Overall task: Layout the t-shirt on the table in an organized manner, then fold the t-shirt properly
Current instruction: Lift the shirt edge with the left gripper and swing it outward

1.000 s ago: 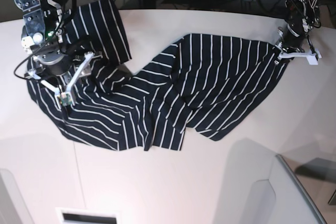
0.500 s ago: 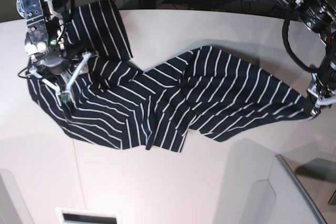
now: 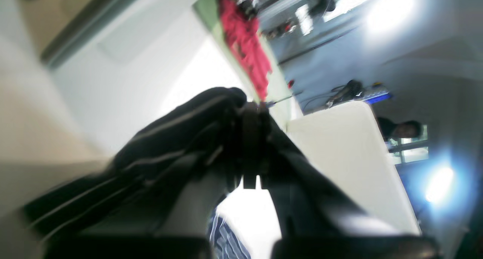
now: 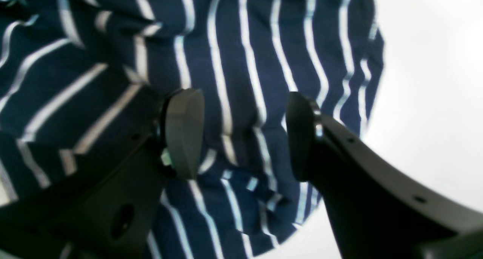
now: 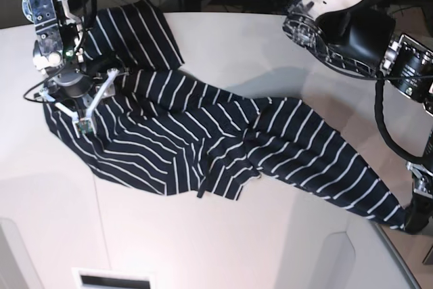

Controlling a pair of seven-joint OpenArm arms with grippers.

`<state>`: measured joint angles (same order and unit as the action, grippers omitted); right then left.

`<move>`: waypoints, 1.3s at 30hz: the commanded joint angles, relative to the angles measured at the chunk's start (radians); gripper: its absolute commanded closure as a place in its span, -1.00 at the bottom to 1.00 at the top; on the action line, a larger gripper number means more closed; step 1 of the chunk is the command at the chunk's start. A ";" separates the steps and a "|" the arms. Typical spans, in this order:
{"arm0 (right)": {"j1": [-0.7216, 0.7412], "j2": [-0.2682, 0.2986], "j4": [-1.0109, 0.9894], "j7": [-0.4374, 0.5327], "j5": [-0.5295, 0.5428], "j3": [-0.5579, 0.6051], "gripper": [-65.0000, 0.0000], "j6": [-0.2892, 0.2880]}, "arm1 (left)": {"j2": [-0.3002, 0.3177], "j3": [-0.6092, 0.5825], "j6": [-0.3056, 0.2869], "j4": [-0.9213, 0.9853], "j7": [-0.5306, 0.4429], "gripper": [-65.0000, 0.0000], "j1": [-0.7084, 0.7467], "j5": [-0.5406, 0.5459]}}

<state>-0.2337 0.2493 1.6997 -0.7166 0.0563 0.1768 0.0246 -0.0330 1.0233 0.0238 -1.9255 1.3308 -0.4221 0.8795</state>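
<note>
We work over a broad off-white surface, bare along its near side, with cables and a blue box in the dark beyond its curved far edge. Nearest us, at the surface's near corner on the base view's right, the left gripper has its jaws shut tight on one end of the shirt, which it holds just past the rim. From there the cloth runs as a long wrinkled band across the middle, bunched and doubled at the centre. Farther off, on that view's left, the right gripper hangs low over the other end, jaws about half open and holding nothing; striped cloth lies between its fingers.

We judge the laying-out step is in hand, with folding not yet begun. Next we likely need the right jaws to close on cloth, so both ends can be drawn apart and the middle flattened. The left end is held up well above the surface; open room lies toward the near centre.
</note>
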 commanded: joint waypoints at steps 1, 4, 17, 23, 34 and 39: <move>0.004 0.009 0.018 0.018 -0.002 -0.006 0.01 0.002 | 0.026 -0.041 -0.006 -0.015 -0.023 1.00 -0.050 0.000; 0.003 0.009 0.018 0.018 -0.002 -0.003 0.01 0.002 | 0.035 -0.174 -0.006 -0.015 -0.124 1.00 -0.085 -0.124; 0.000 -0.011 0.018 0.016 0.000 -0.006 0.01 0.002 | 0.026 -0.644 0.018 0.542 -0.989 1.00 -0.005 -0.785; 0.007 -0.011 0.018 0.016 0.000 -0.006 0.01 0.002 | 0.066 -0.766 0.189 0.800 -1.224 1.00 -0.056 -0.896; 0.000 -0.011 0.018 0.016 0.000 -0.006 0.01 0.002 | 0.109 -0.914 0.284 1.053 -1.197 0.39 -0.255 -0.908; -0.010 -0.011 0.020 0.016 0.000 -0.006 0.01 0.002 | 0.130 -0.926 0.284 1.079 -1.195 -0.67 -0.263 -0.909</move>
<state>-0.2523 0.2317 1.7000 -0.7185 0.0597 0.1749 0.0250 0.0895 0.0967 0.3027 -0.8249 0.1703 -0.6353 -0.0185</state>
